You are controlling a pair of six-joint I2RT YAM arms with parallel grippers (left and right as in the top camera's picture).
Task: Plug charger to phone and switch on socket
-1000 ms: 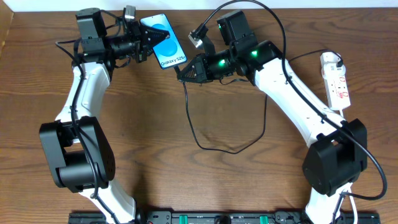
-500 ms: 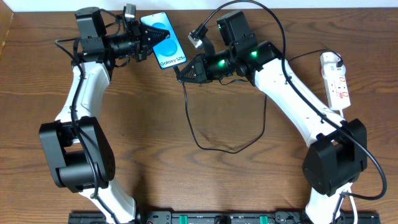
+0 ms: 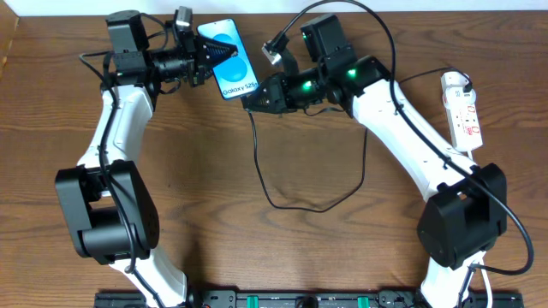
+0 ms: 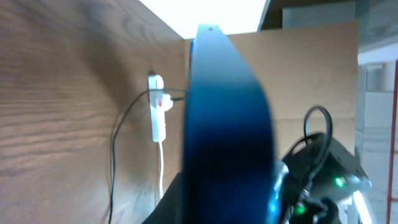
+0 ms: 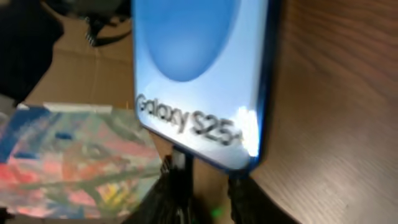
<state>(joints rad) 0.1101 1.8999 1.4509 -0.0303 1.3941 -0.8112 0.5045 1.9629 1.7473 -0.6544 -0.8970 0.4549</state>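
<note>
My left gripper [image 3: 218,53] is shut on the phone [image 3: 235,73] and holds it above the table at the back. Its blue screen with "Galaxy S25+" faces up. In the left wrist view the phone [image 4: 221,112] is a blurred blue slab seen edge-on. The charger's small plug tip [image 5: 179,160] sits at the phone's [image 5: 193,74] bottom edge, beside one finger of my right gripper [image 5: 208,186]. That gripper's jaws stand apart. The thin black cable [image 3: 291,201] loops down over the table from my right gripper [image 3: 250,97]. The white socket [image 3: 462,109] lies at the far right.
The socket [image 4: 157,112] and its thick white cord also show in the left wrist view, with a thin black lead running to it. Both arms reach in over the back of the wooden table [image 3: 214,214]. A cardboard wall stands behind.
The right gripper's jaws have parted at the phone's bottom edge. The left gripper and phone have shifted slightly to the right.
</note>
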